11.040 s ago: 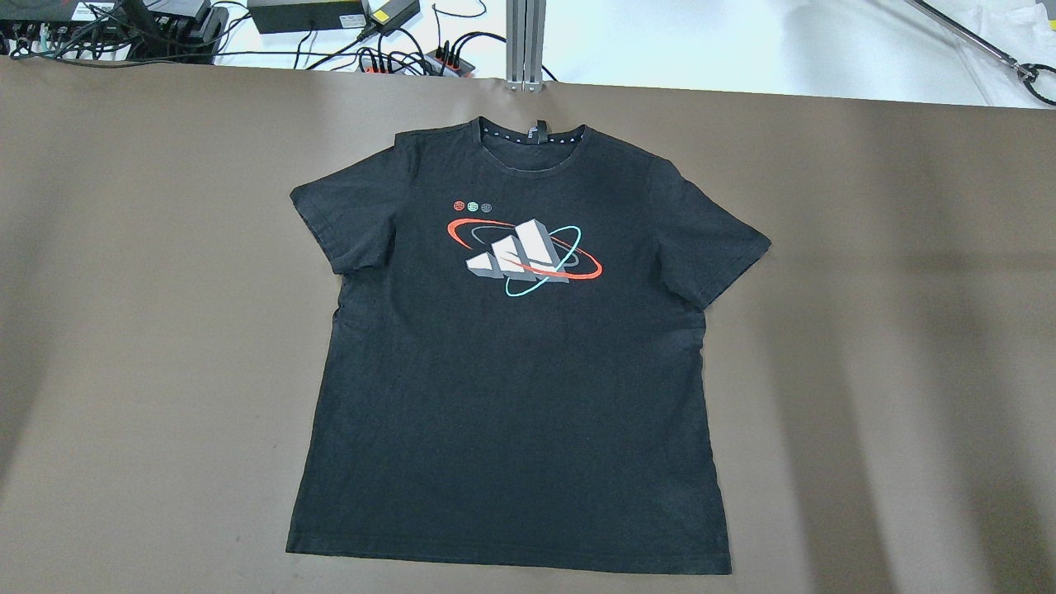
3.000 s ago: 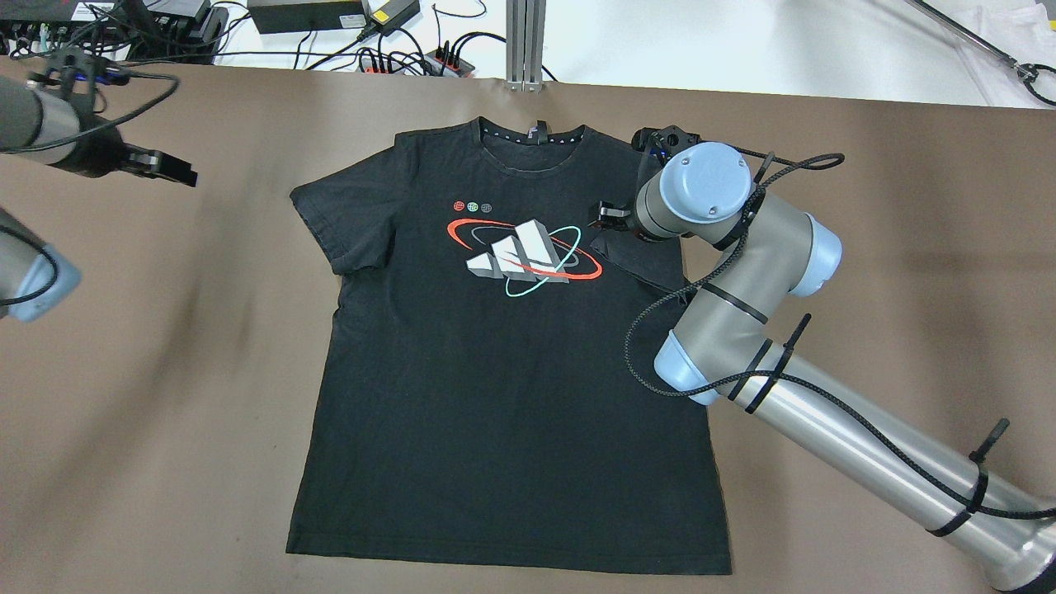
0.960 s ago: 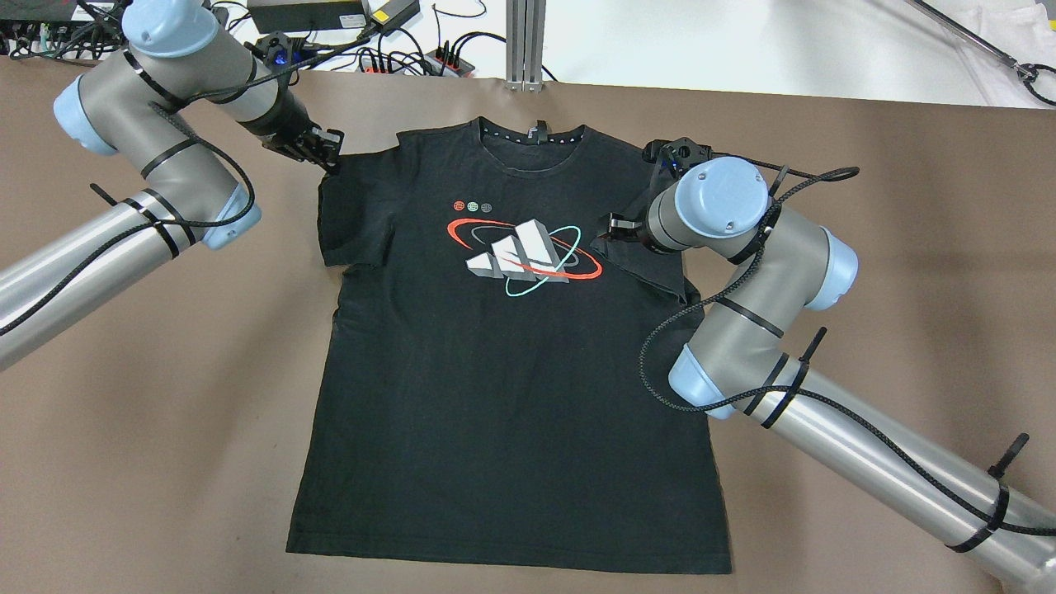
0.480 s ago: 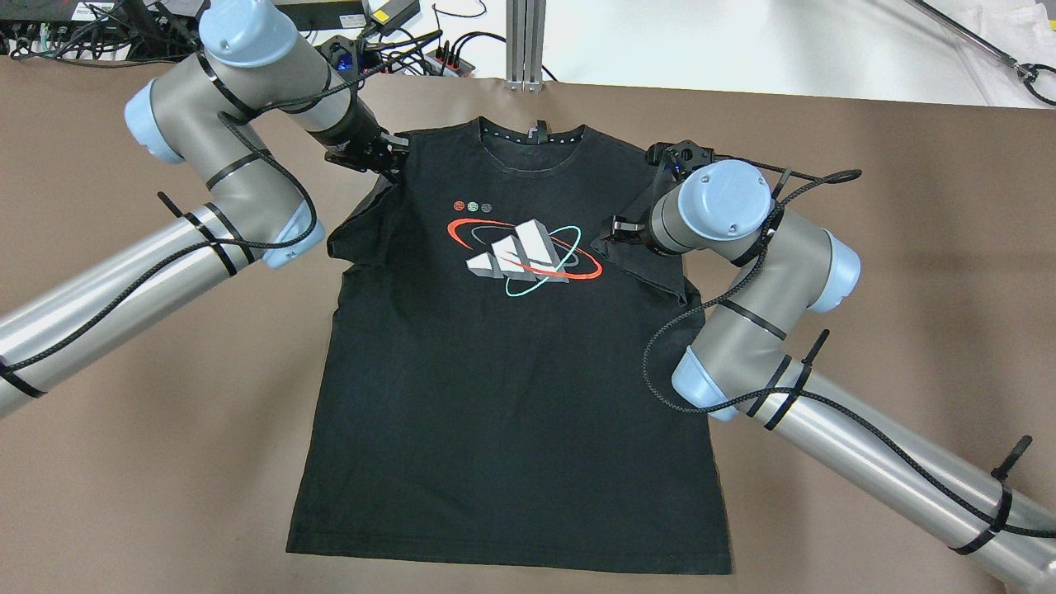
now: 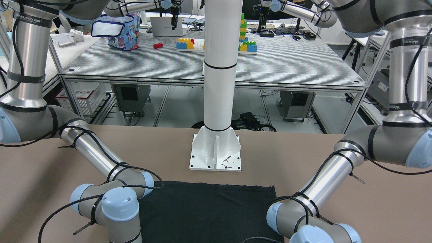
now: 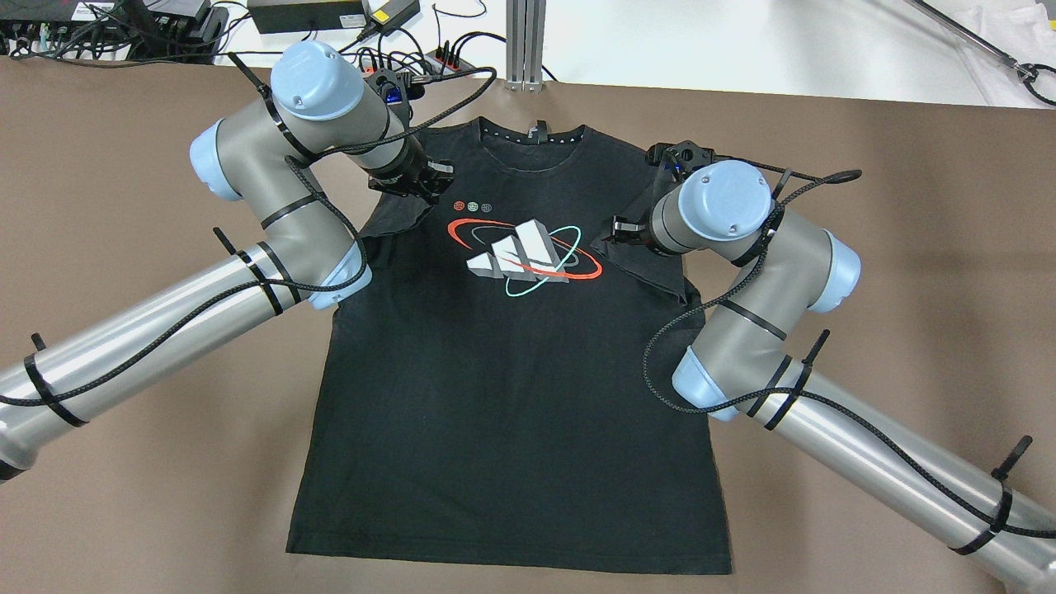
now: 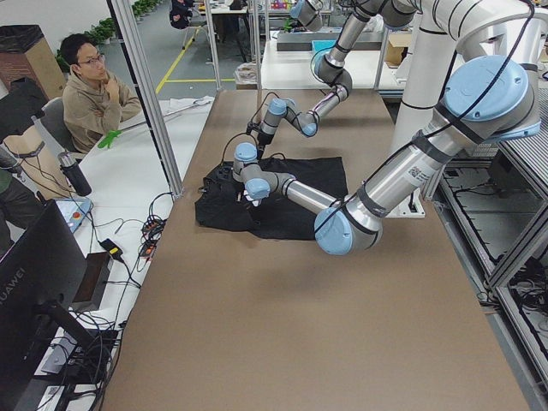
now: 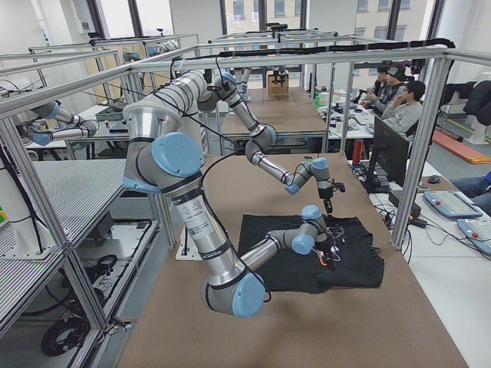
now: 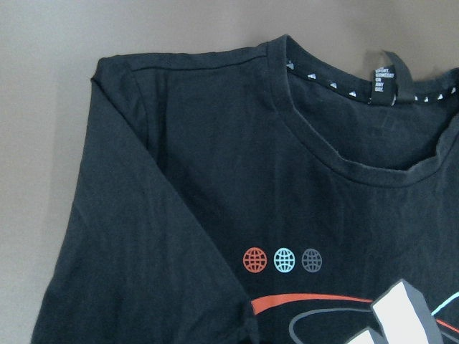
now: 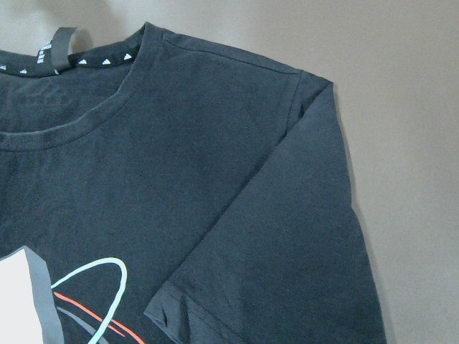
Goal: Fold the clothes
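You have a black T-shirt (image 6: 511, 388) lying face up and flat on the brown table (image 6: 866, 247), its collar (image 6: 532, 140) at the far edge from the robot and its bottom hem nearest the robot, just short of the white pole's base plate (image 5: 216, 152) without touching it. The printed logo (image 6: 524, 257) of grey bars with red and teal rings sits in full view on the chest. Both arms reach in over the shoulders. The left gripper (image 6: 421, 180) hangs over the chest just beside the collar, directly above the left sleeve (image 6: 396, 216), which lies turned inward over the body of the shirt; its camera looks down on that sleeve and on three small globe marks (image 9: 284, 260), but no fingers show there, though the jaws are shut, pinching the sleeve. The right gripper (image 6: 620, 227) sits at the inner edge of the right sleeve (image 6: 639, 260), which likewise lies turned in over the chest with its hem close to the logo; the wrist joint hides most of the fingers from above and its own camera shows only cloth, but its jaws are open. Beyond the table's far edge you see power strips and cables (image 6: 396, 62), and a person (image 7: 94, 94) sits at the side desk, well apart from the arms.
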Motion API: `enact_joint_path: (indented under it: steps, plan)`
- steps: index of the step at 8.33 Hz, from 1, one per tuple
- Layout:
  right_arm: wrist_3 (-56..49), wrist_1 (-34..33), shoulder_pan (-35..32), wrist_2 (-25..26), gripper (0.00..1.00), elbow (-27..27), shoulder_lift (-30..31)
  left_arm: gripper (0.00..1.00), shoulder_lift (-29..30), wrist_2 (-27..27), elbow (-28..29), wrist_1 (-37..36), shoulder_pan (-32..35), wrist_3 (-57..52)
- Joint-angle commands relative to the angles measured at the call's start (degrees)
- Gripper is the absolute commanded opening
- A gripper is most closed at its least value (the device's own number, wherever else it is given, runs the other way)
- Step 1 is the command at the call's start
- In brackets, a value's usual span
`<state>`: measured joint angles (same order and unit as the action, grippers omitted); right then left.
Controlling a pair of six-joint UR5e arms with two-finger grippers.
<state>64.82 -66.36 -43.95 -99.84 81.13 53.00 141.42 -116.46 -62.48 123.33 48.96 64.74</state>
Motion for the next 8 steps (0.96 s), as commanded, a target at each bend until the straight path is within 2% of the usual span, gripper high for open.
enact_joint_path:
  steps: [1,3,5,6,7,8]
  plan:
    - [0.04,0.00,0.00,0.00,0.95,0.00,0.00,0.00,0.44,3.60,0.86,0.16,-1.84,1.53]
    - [0.04,0.00,0.00,0.09,0.95,0.08,-0.09,0.00,0.44,5.28,1.48,0.24,-2.03,1.71]
    - [0.13,0.00,0.00,0.00,0.95,0.08,-0.09,0.00,3.68,7.02,5.16,0.24,-2.03,2.49]
    - [0.13,0.00,0.00,0.00,0.95,0.08,-0.09,0.00,3.69,7.13,5.18,0.33,-2.03,2.58]
    - [0.13,0.00,0.00,0.00,0.95,0.08,-0.09,0.26,3.60,7.22,5.26,0.51,-2.03,2.59]
    - [0.13,0.00,0.09,0.00,0.95,0.08,-0.09,0.99,3.43,7.30,5.35,0.60,-2.12,2.50]
